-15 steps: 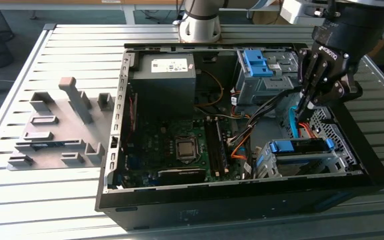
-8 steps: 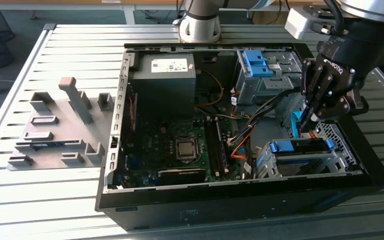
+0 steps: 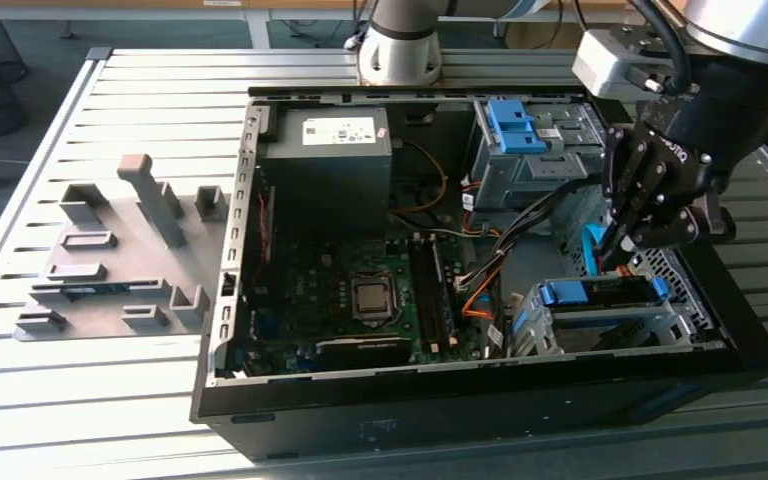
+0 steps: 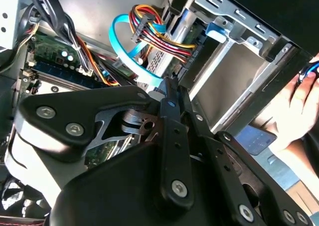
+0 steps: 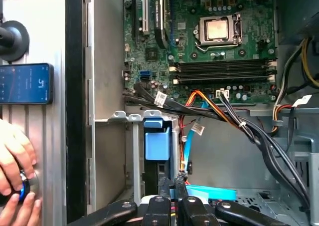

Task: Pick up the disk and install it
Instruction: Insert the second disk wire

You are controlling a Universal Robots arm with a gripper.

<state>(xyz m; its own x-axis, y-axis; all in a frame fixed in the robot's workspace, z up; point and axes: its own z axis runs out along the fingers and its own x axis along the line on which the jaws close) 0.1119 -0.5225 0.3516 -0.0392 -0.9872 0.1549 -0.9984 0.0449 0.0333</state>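
Slatted metal table (image 3: 131, 400), open computer case (image 3: 491, 400), end effector (image 5: 175, 182) closed on a light-blue cable

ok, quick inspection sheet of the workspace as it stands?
Surface: slatted metal table, open PC case on it.
Job's things: blue carrier sits in the drive cage; whether it holds a drive, cannot tell.
Clutter: grey fixture at the exterior view's left; phone.
Gripper: gripper shut on the light-blue cable, inside the case beside the cage.
Cables: light-blue cable in the gripper, multicoloured bundle loose near the gripper.
Surroundings: a person's hand beside the case.
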